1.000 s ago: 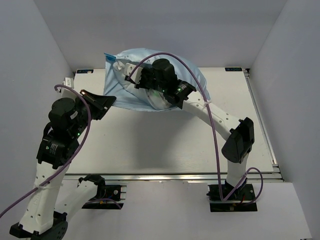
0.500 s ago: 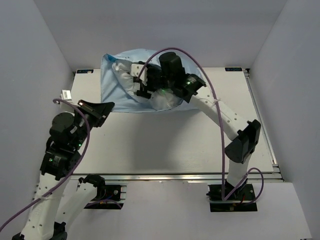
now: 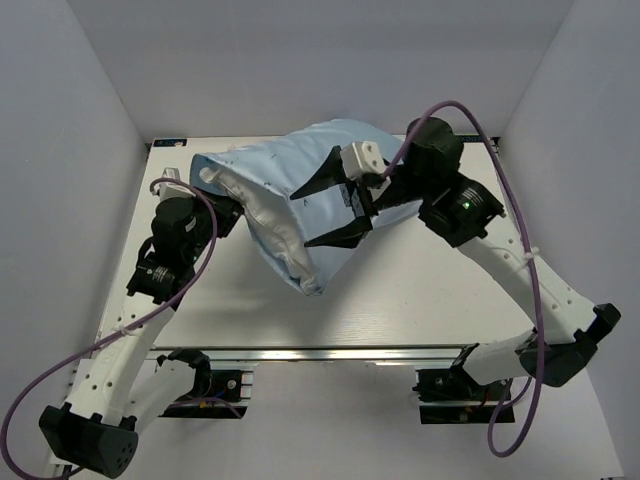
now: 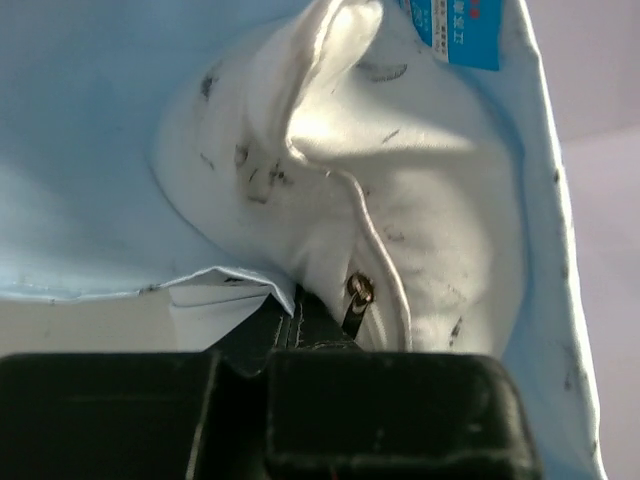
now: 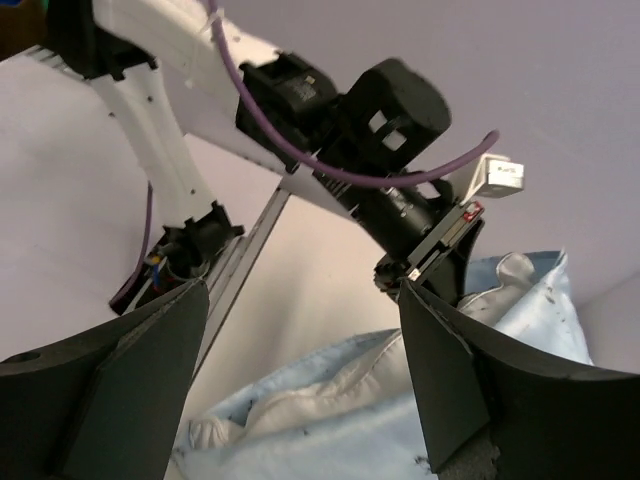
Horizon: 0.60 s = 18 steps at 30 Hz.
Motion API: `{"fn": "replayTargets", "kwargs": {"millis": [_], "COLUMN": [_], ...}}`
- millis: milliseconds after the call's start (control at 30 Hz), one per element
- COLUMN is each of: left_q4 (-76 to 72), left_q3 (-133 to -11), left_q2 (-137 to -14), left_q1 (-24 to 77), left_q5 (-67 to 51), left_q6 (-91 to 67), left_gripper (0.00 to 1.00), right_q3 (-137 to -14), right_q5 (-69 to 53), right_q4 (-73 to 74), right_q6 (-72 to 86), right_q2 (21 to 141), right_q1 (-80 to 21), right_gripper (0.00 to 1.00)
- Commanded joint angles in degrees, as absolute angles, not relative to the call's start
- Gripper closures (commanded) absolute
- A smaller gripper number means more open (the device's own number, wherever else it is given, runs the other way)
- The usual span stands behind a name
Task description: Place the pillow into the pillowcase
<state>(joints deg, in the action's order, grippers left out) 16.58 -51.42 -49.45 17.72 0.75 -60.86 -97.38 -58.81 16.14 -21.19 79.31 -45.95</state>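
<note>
The light blue pillowcase [image 3: 300, 160] lies bunched across the far middle of the table, and one corner reaches toward the front. The white pillow [image 3: 275, 232] shows along its open left edge, mostly inside. My left gripper [image 3: 225, 205] is shut on the pillowcase's hem at that opening. In the left wrist view the left gripper [image 4: 292, 318] pinches the blue hem [image 4: 235, 285] right beside the pillow [image 4: 420, 180] and its zipper pull [image 4: 358, 292]. My right gripper [image 3: 299, 220] hovers open just over the pillowcase, holding nothing. The right wrist view shows the right gripper [image 5: 305, 290] spread above pillow [image 5: 300, 410] and pillowcase [image 5: 380, 450].
The white table [image 3: 430, 290] is boxed in by grey walls on the left, back and right. A metal rail [image 3: 350, 352] runs along its front edge. A blue printed label [image 4: 455, 25] hangs at the pillowcase's rim. The left arm [image 5: 350, 120] crosses the right wrist view.
The right gripper has opened and moved up and toward the front, out of the fabric. The left arm reached farther in, and the pillowcase with the pillow shifted left and toward the front.
</note>
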Motion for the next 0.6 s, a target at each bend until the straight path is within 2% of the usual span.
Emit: {"fn": "replayTargets", "kwargs": {"millis": [0, 233, 333, 433, 533, 567], "left_q4": [8.70, 6.50, 8.78, 10.98, 11.95, 12.13], "left_q3": [-52.48, -51.76, -52.21, -51.42, -50.19, -50.01], "left_q2": [-49.57, -53.70, -52.65, -50.54, -49.13, -48.78], "left_q1": [17.75, 17.05, 16.35, 14.95, 13.71, 13.45], "left_q5": [0.09, -2.73, -1.94, -2.46, -3.34, -3.34], "left_q6": [-60.56, -61.26, -60.56, -60.21, -60.38, -60.47], "left_gripper": [1.00, 1.00, 1.00, 1.00, 1.00, 1.00], "right_q3": [-95.10, -88.69, -89.29, -92.62, -93.95, -95.00], "right_q5": [-54.20, -25.89, -18.40, -18.19, -13.55, -13.01], "right_q4": [7.63, 6.25, 4.66, 5.45, 5.54, 5.89], "right_q6": [-12.38, -17.67, -14.95, -14.41, -17.66, -18.01], "right_q2": [77.43, 80.49, 83.31, 88.66, 92.09, 92.89], "right_q1": [-46.41, -46.41, -46.41, -46.93, -49.48, -49.83], "right_gripper": [0.18, 0.16, 0.16, 0.18, 0.29, 0.37]}}
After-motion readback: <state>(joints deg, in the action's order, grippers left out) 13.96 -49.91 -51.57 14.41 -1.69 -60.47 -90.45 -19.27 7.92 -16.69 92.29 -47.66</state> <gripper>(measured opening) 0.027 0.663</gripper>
